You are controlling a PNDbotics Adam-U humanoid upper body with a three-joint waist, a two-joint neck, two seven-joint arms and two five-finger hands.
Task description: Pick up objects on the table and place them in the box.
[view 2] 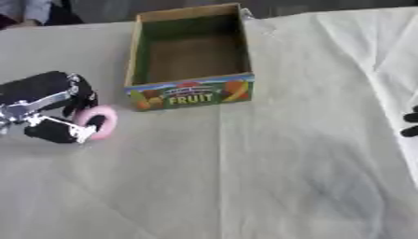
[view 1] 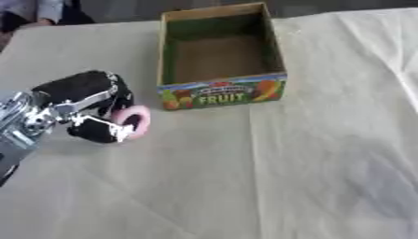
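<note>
We see left hand (view 1: pixel 90 107) curled round pink ring (view 1: pixel 133 121), just left of box (view 1: pixel 220 95) front corner, low over cloth (view 1: pixel 286 177). Box looks empty. We judge ring gripped for lift into box. Right hand (view 2: pixel 411 125) at edge; fingers unclear.

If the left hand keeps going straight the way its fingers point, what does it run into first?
Probably the box. The left hand, curled round the pink ring, points rightward at the box's printed front corner; height is unclear, so it may pass just before it.
</note>
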